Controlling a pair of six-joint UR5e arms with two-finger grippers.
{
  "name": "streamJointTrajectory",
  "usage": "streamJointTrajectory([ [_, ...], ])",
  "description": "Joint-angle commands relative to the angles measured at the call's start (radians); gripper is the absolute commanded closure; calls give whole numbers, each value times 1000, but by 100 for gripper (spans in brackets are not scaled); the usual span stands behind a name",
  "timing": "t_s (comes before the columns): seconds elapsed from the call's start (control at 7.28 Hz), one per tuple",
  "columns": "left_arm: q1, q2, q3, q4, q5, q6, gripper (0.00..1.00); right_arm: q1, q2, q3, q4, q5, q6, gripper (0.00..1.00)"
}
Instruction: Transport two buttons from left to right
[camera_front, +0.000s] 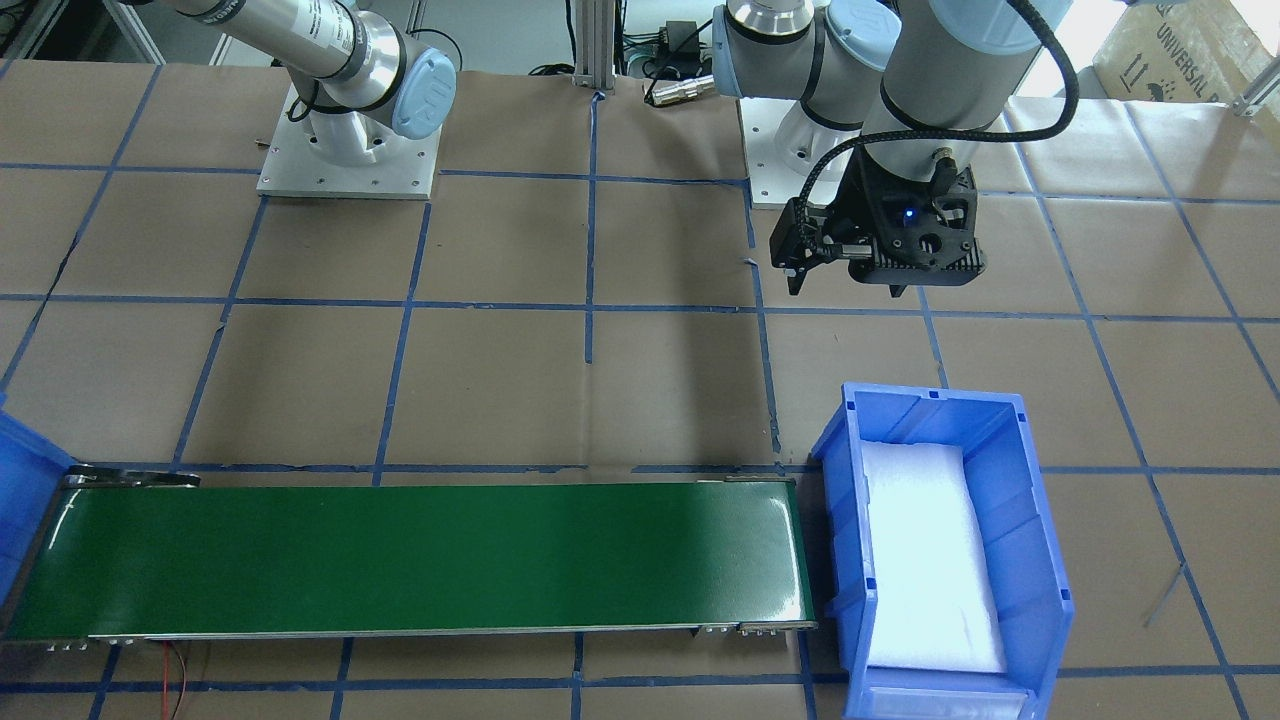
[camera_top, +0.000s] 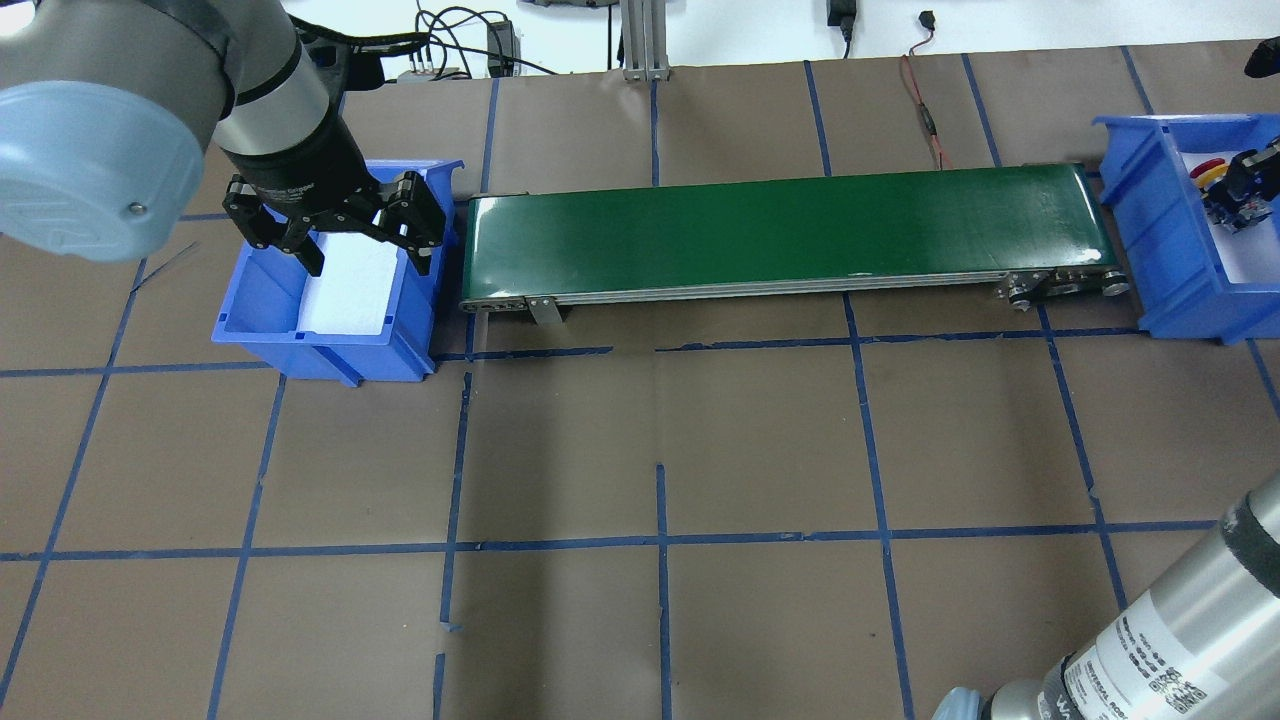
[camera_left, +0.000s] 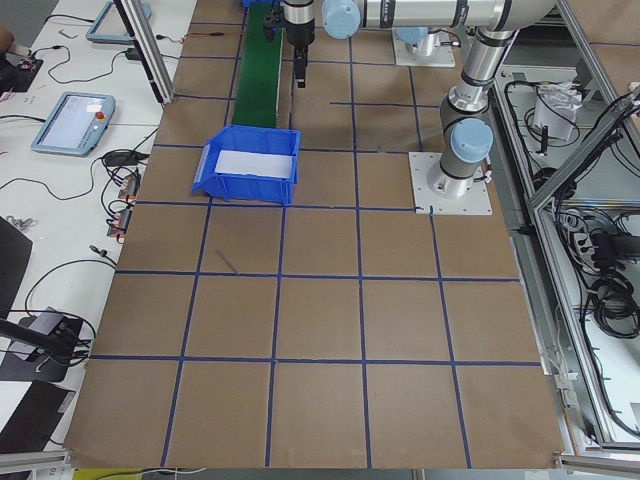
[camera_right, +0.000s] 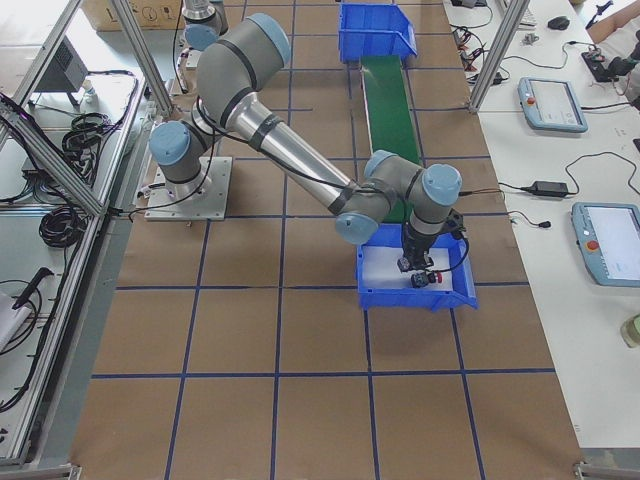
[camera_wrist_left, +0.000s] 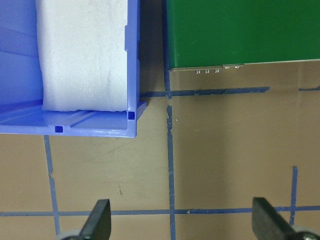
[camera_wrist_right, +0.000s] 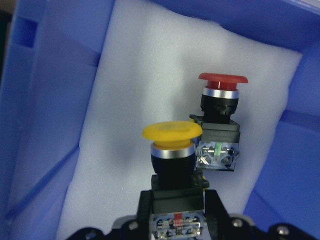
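Observation:
The yellow button is between the fingers of my right gripper, which is shut on its black body, low over the white foam in the right blue bin. The red button lies on its side on the foam just beyond it, touching or nearly touching. In the overhead view the right gripper is inside that bin at the far right. My left gripper is open and empty, hovering near the left blue bin, which holds only white foam.
A green conveyor belt runs between the two bins with nothing on it. The table is brown paper with a blue tape grid. Cables and a metal post lie along the far edge in the overhead view.

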Motion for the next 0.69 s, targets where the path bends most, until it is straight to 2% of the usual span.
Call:
streamJointTrajectory([
  [0.0,0,0,-1,0,0,0,0,0,14,0,-13,0,7,73],
  [0.14,0,0,0,0,0,0,0,0,14,0,-13,-1,41,48],
  [0.27,0,0,0,0,0,0,0,0,14,-4,-11,-2,85,10],
  [0.55,0,0,-1,0,0,0,0,4,-15,-17,-4,-5,89,3],
])
